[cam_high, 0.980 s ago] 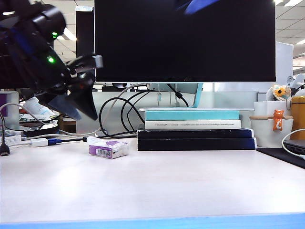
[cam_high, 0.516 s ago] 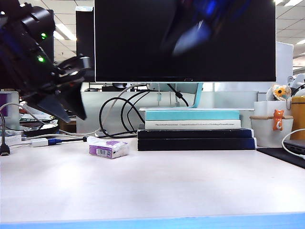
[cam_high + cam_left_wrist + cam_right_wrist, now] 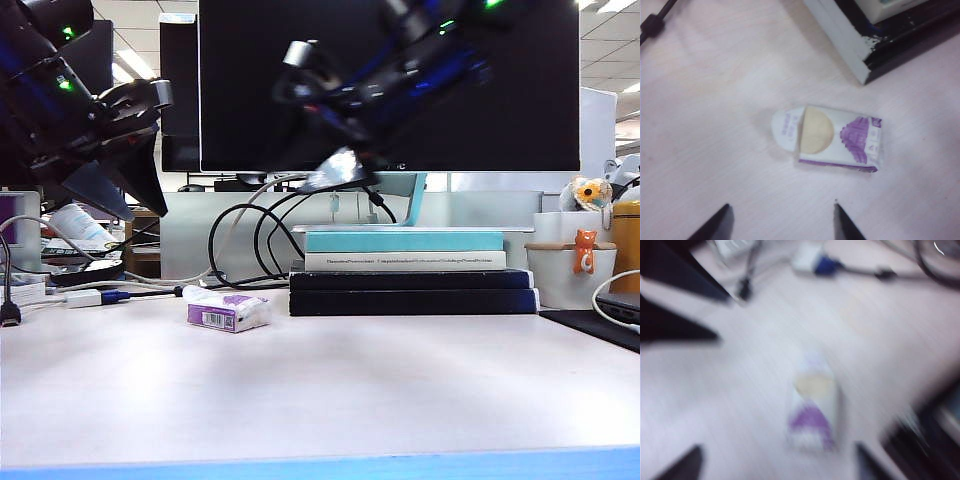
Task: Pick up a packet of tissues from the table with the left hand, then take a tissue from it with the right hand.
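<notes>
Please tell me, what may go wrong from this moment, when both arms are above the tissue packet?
1. Both the left gripper and the right gripper hang open above the same packet; the arms could collide.
2. The packet's flap is peeled open; a squeeze there may crush the tissue.
3. The packet lies close beside the books and cables; a finger could catch them.

Both arms are black with a dark blue sheen; the left arm (image 3: 60, 100) carries small green indicator lights and a grey knob; its left gripper (image 3: 125, 195) ends in dark, tapered triangular fingers (image 3: 715, 227); the right gripper (image 3: 335, 175) is motion-blurred, with a pale grey tip.
</notes>
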You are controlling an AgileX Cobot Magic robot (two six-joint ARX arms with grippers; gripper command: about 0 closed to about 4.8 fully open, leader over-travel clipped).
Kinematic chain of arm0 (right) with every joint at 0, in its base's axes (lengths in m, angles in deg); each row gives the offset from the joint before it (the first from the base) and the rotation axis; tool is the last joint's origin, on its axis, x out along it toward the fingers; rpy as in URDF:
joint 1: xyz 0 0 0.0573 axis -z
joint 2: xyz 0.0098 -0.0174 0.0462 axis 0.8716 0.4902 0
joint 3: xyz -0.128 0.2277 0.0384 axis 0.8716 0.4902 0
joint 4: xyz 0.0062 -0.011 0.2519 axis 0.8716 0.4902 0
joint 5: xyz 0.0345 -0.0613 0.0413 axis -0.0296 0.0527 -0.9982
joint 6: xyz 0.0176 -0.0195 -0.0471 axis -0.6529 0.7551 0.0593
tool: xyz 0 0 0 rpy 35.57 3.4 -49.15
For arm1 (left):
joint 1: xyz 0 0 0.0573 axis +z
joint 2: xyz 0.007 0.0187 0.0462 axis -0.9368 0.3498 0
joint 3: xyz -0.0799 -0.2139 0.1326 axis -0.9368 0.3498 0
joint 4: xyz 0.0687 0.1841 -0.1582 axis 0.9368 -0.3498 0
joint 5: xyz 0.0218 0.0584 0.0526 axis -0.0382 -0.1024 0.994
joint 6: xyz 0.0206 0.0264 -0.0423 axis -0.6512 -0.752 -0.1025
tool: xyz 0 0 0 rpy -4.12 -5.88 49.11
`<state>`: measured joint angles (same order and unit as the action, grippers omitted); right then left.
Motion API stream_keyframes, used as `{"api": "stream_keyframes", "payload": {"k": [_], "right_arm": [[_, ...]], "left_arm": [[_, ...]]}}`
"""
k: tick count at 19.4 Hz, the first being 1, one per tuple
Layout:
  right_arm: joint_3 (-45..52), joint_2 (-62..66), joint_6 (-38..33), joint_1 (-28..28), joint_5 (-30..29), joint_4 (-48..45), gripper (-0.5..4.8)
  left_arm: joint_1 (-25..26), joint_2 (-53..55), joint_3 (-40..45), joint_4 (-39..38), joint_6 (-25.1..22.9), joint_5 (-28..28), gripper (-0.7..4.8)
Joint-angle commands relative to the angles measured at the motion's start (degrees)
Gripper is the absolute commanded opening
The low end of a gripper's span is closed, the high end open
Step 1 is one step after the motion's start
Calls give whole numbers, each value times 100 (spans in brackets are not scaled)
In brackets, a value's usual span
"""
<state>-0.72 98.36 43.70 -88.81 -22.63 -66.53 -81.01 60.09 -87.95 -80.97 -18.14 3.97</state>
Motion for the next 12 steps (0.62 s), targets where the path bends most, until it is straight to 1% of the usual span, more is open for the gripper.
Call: {"api": "stream_keyframes", "payload": {"k": [1, 8, 10, 12], "right_arm": [[-332, 424, -15, -87, -50, -2, 383], [-490, 1158, -11, -151, -33, -22, 383], [-490, 1228, 37, -240, 166, -92, 382], [-492, 1303, 42, -328, 315, -317, 376]], "left_arm": [[33, -13, -2, 4, -15, -28, 267], [136, -13, -2, 17, -17, -44, 267], [136, -13, -2, 96, -15, -46, 267], [136, -13, -2, 164, -9, -164, 267]]}}
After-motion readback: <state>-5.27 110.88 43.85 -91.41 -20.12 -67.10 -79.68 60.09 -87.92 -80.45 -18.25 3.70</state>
